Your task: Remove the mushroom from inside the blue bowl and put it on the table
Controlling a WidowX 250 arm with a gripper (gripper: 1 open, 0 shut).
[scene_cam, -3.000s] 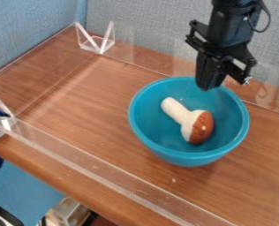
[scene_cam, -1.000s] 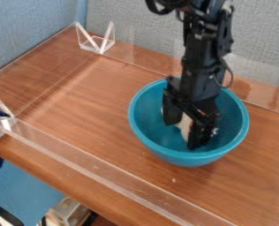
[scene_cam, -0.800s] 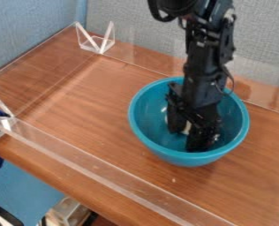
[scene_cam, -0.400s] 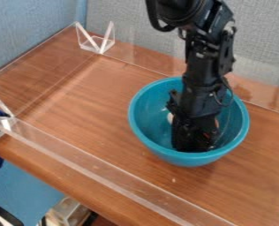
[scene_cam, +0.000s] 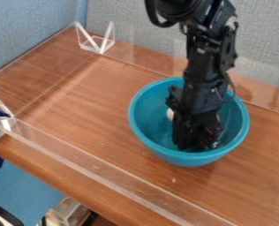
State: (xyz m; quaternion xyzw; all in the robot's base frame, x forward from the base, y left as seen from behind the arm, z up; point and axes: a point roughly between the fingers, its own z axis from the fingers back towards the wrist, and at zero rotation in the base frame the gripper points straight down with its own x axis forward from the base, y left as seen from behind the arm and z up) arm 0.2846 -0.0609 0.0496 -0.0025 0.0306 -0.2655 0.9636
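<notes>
Down inside the blue bowl (scene_cam: 147, 132), the gripper (scene_cam: 192, 139) is clamped on the mostly hidden mushroom (scene_cam: 170, 112).

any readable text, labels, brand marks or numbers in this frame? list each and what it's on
None readable.
Blue bowl: plain, no marking.
Gripper and arm: black, no legible label.
Table and its clear walls: no print or stickers.
Mushroom: almost hidden by the gripper, nothing to read.

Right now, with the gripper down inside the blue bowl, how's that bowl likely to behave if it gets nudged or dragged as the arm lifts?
The blue bowl looks glossy and stiff, so it probably slides on the smooth table instead of flexing. Its wide, deep shape makes tipping unlikely. The gripper sits low inside it, so a snag could drag it along.
</notes>
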